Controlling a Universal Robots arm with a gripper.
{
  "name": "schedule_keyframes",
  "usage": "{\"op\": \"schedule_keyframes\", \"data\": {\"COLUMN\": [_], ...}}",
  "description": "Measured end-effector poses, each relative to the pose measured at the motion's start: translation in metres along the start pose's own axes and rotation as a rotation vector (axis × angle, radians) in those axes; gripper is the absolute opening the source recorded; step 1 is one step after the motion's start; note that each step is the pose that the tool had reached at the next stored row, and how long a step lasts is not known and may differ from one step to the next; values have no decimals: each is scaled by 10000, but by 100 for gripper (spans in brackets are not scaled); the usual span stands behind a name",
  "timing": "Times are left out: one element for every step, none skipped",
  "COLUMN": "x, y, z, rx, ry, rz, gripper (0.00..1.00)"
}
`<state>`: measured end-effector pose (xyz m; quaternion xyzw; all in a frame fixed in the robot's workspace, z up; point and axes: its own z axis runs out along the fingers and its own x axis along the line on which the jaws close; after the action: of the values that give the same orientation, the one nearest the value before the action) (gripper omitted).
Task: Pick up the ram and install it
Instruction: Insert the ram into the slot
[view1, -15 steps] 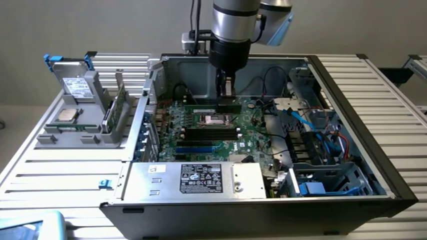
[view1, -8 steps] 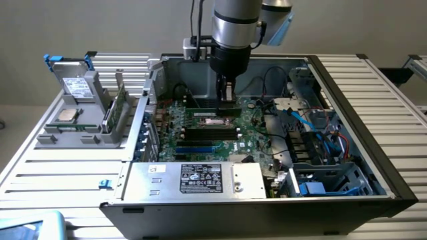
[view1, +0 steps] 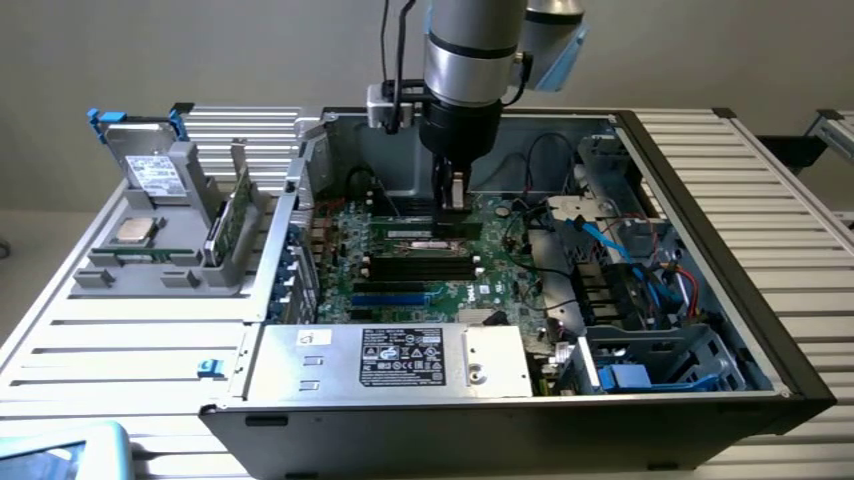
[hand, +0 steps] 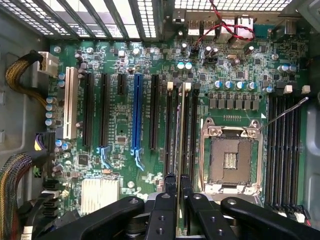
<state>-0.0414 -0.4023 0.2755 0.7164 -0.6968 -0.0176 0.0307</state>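
Pinching the ram (hand: 183, 130) edge-on in a narrow grip, the gripper (hand: 178, 186) holds it at the memory slots (hand: 194, 130) beside the open processor socket (hand: 231, 160); the motherboard (hand: 120, 125) lies beneath.

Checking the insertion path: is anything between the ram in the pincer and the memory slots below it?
Nothing visible does. The pincer holds the ram edge-on along the memory slots beside the processor socket; no cable or part crosses there.

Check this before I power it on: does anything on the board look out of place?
The processor socket is empty, and its thin metal lever sticks out unlatched across the neighbouring memory slots. The ram held by the tool lines up straight with its slot.
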Motion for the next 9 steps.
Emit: {"op": "schedule_keyframes", "data": {"x": [1, 2, 3, 5, 7, 10, 13, 15, 17], "y": [2, 3, 4, 4, 5, 6, 6, 5, 3], "z": [5, 14, 28, 45, 61, 79, 98, 116, 134], "rx": [11, 26, 36, 43, 46, 47, 48, 47, 47], "ry": [-2, -3, -4, -6, -7, -8, -8, -6, -6], "rz": [1, 0, -1, -1, -1, -1, 0, 1, 1], "gripper": [15, 15, 15, 15, 15, 15, 15, 15, 15]}}
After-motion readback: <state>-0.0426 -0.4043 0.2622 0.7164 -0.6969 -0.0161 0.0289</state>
